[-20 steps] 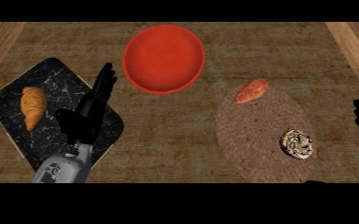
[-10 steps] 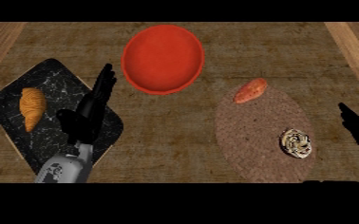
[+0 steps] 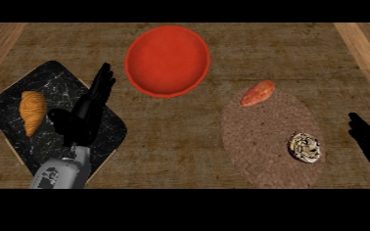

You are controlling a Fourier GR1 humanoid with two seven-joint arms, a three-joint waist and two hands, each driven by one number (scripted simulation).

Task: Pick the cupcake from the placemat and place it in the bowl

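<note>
Meanwhile, the cupcake [image 3: 305,148] sits untouched on the placemat [image 3: 264,137].

Leftmost, the left hand [image 3: 88,111] rests open, fingers straight, over a dark tray [image 3: 51,78] holding a croissant [image 3: 33,111]. Farther back lies the red bowl [image 3: 168,60]. On the placemat's near right lies the cupcake, just left of the right hand [image 3: 358,132], whose fingers I cannot make out.

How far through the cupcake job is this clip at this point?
Nothing is done yet: the cupcake sits on the round placemat and the red bowl holds nothing. The right hand shows at the right edge, apart from the cupcake. Grasping, carrying and placing all remain.
</note>
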